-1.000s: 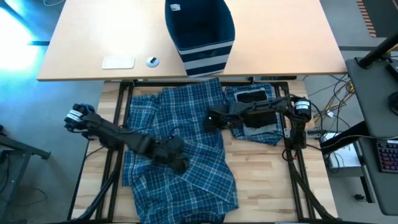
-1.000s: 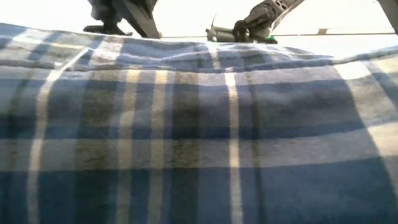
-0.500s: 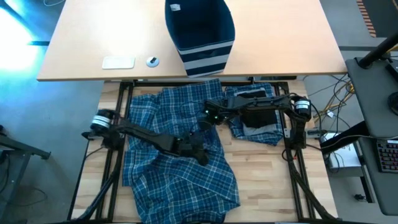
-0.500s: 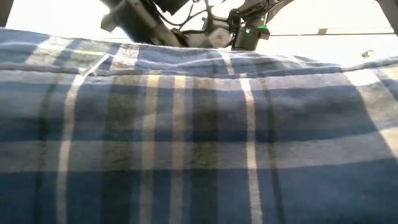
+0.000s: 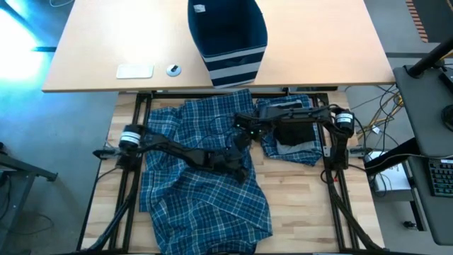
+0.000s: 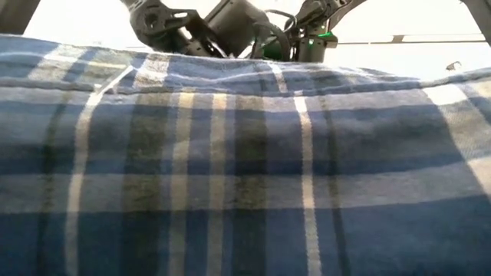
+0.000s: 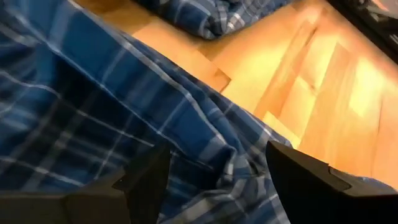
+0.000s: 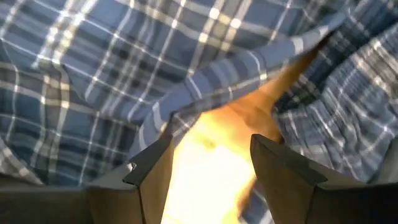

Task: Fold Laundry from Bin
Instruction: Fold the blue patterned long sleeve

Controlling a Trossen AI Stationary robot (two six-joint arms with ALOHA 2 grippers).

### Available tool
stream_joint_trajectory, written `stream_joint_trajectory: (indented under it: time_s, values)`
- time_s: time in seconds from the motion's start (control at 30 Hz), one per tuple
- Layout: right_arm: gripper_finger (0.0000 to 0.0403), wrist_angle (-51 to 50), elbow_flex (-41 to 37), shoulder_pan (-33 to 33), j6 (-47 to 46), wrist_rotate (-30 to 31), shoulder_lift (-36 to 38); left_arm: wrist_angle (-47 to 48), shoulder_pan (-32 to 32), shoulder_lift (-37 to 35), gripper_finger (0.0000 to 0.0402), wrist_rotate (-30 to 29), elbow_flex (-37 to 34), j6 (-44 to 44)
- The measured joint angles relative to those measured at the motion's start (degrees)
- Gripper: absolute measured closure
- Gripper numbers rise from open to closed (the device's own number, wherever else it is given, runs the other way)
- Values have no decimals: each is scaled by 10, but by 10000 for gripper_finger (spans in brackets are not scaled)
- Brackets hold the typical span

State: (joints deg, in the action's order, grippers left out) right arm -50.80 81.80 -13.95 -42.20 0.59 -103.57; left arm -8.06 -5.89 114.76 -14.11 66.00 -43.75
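High view: left gripper (image 5: 244, 164) over plaid laundry (image 5: 195, 184) edge.

Bright backlight in low view; wrist views blurred.

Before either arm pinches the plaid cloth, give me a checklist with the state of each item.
1. Left gripper open over the plaid garment's edge: ok, fingers apart with cloth between them.
2. Right gripper open: ok, bare wood shows between its fingers.
3. Right gripper on cloth: not ok, the garment's edge lies just ahead.
4. Garment spread flat: not ok, wrinkled and bunched.
5. Second plaid piece clear of the big one: cannot tell.
6. Bin out of the way: ok.
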Motion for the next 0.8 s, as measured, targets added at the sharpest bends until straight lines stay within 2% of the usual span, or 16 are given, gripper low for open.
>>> stream_joint_trajectory:
  time_s: [0.1, 0.17, 0.23, 0.33, 0.37, 0.53, 0.7, 0.8]
  values:
    - [195, -6, 3, -14, -5, -10, 1, -8, 0, 4, 165, 12, 0, -3]
    - [195, -6, 3, -30, -11, -13, 2, -8, 0, 4, 193, 22, 0, -19]
    - [195, -5, 3, -49, -16, -18, 2, -8, -1, 3, 244, 32, 0, -24]
    - [195, -6, 3, -70, -24, -22, 2, -6, -1, -1, 358, 63, 0, -42]
    - [195, -6, 3, -75, -29, -24, 2, -4, -1, -5, 379, 78, 0, -51]
    - [195, -7, 3, -100, -37, -27, 10, 38, -23, -66, 398, 107, 0, -67]
    - [195, 12, 3, -121, -46, -26, 15, 101, -51, -154, 400, 130, 0, -68]
    - [195, 53, 3, -127, -63, -70, 13, 142, -56, -187, 401, 136, 0, -63]
